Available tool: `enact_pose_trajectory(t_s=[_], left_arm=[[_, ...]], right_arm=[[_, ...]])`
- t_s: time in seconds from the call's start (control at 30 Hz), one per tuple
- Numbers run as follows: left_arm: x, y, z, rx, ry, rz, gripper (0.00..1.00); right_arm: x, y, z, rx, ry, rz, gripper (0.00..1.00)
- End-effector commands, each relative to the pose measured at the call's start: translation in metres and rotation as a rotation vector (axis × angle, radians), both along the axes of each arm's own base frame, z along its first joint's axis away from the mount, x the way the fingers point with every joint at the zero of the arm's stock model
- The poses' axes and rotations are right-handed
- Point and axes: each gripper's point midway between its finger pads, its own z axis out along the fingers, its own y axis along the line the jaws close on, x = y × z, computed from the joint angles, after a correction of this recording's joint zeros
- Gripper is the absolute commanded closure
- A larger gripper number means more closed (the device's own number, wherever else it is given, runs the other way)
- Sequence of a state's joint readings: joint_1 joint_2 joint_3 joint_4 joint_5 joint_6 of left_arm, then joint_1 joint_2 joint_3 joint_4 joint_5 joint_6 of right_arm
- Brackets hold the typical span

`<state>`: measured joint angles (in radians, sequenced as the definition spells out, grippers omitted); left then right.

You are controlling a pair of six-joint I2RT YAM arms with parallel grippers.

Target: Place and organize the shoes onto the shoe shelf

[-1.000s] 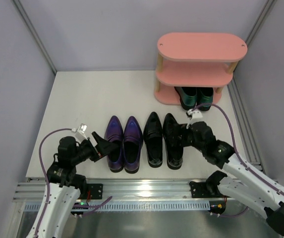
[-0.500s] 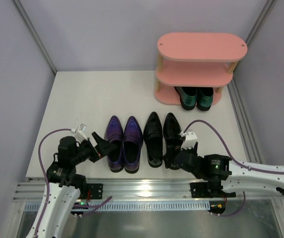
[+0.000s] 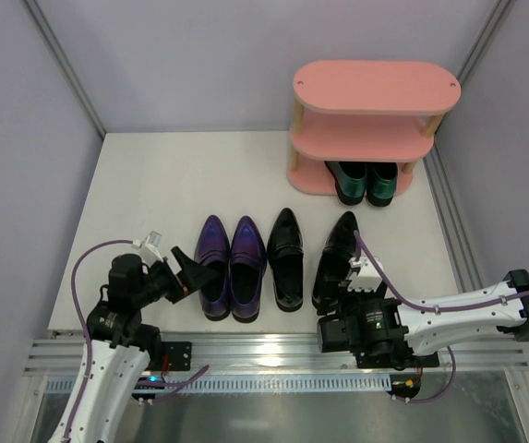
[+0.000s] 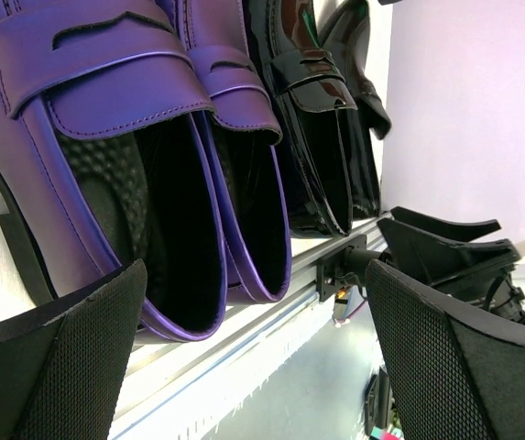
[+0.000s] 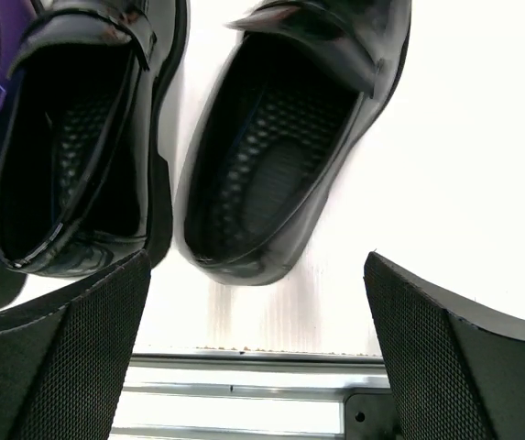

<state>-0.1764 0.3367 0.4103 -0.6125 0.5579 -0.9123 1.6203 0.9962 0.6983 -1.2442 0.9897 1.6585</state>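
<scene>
The pink shoe shelf [image 3: 375,88] stands at the back right, with the dark green pair [image 3: 366,181] on its bottom tier. The purple pair [image 3: 230,266] and the left black shoe [image 3: 285,257] lie side by side near the front edge. The right black shoe [image 3: 337,258] lies skewed, toe angled right; it also shows in the right wrist view [image 5: 285,147]. My right gripper [image 3: 342,318] is open and empty, low at that shoe's heel. My left gripper [image 3: 186,270] is open and empty beside the left purple shoe's [image 4: 106,137] heel.
A metal rail [image 3: 264,355] runs along the table's front edge under both arms. Grey walls close in the table on three sides, with frame posts [image 3: 66,69] at the back corners.
My right arm swung down to the front edge behind the right black shoe. That shoe turned, its toe now pointing right, away from its mate. The left arm stayed put.
</scene>
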Motion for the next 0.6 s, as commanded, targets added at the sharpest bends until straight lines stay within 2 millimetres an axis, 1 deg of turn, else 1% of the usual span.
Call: enact_pose_trajectory(t_s=[0.0,0.1,0.2,0.23,0.27,0.33,0.37,0.43,0.57], left_arm=[[0.003,-0.002,0.017,-0.006,-0.059,-0.013,0.0],[0.003,-0.002,0.016,-0.01,-0.055,-0.011,0.0],[0.003,-0.003,0.015,-0.016,-0.053,-0.014,0.0],[0.003,-0.002,0.015,-0.016,-0.057,-0.012,0.0],[0.003,-0.002,0.015,-0.016,-0.055,-0.012,0.0],[0.003,-0.003,0.014,-0.018,-0.054,-0.013,0.0],[0.003,-0.002,0.014,-0.02,-0.056,-0.011,0.0],[0.002,-0.003,0.013,-0.023,-0.052,-0.012,0.0],[0.001,-0.003,0.015,-0.025,-0.06,-0.012,0.0]], right_arm=[[0.011,0.001,0.03,0.09,-0.093,-0.046,0.02],[0.013,-0.002,0.036,0.121,-0.104,-0.048,0.02],[0.011,-0.005,0.033,0.136,-0.083,-0.052,0.02],[0.01,-0.005,0.031,0.137,-0.074,-0.052,0.02],[0.007,-0.003,0.023,0.13,-0.052,-0.049,0.02],[0.003,0.004,0.015,0.108,-0.029,-0.018,0.02],[-0.001,0.017,0.009,0.142,-0.003,-0.004,0.02],[-0.004,0.028,0.003,0.153,0.014,0.005,0.02],[-0.007,0.03,-0.016,0.211,0.05,-0.043,0.02]])
